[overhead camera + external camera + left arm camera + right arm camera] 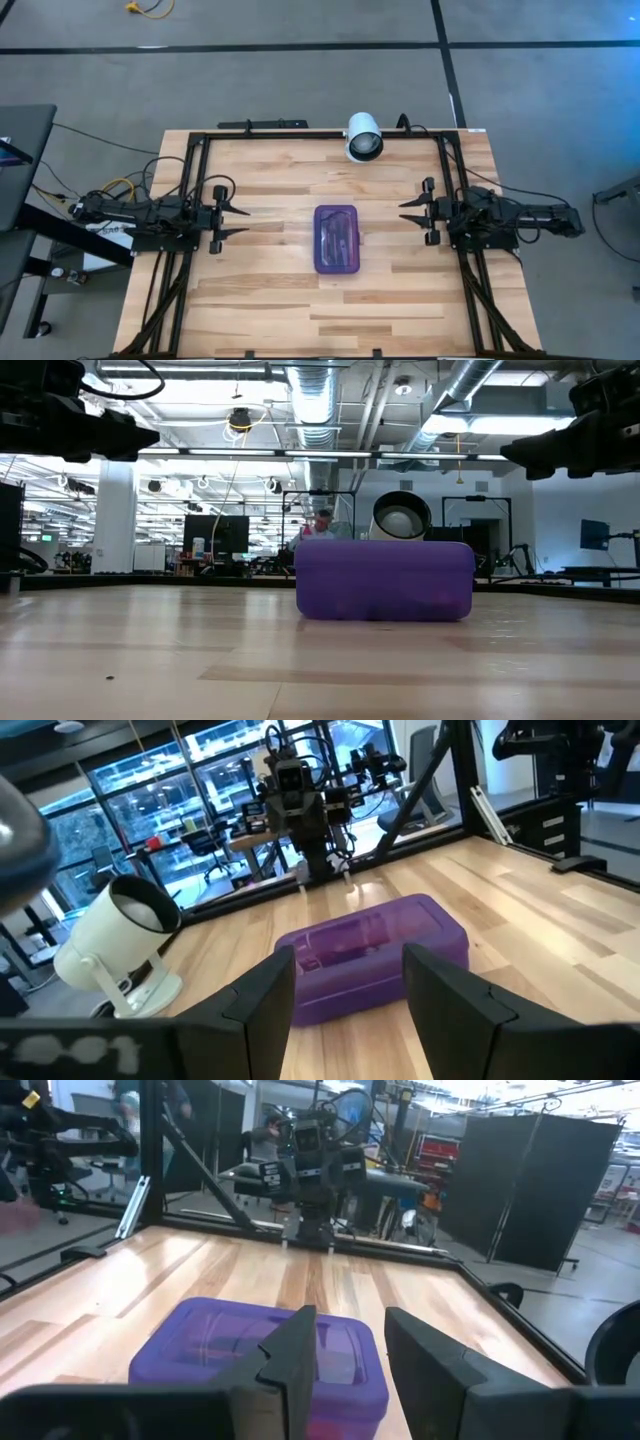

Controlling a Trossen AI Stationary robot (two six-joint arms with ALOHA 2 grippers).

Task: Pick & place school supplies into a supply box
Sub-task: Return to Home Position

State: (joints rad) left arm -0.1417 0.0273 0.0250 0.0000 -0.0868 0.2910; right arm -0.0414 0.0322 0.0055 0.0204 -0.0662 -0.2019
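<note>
Find the supply box [338,262] at the centre of the table [270,300], with the school supplies [334,238] in it. Look to 9 o'clock of it for the left gripper [247,222] and to 3 o'clock for the right gripper [402,214] (both well apart from it). Find the lamp [363,137] at 12 to 1 o'clock, near the far edge.

One supply box [338,239], one lamp [363,137], two arms [140,212] [505,218]

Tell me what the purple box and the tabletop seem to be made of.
The purple supply box: likely plastic, translucent and smooth; dark shapes inside show through its shut lid. The table: looks like wood, pale jointed strips with visible grain and a faint sheen.
</note>
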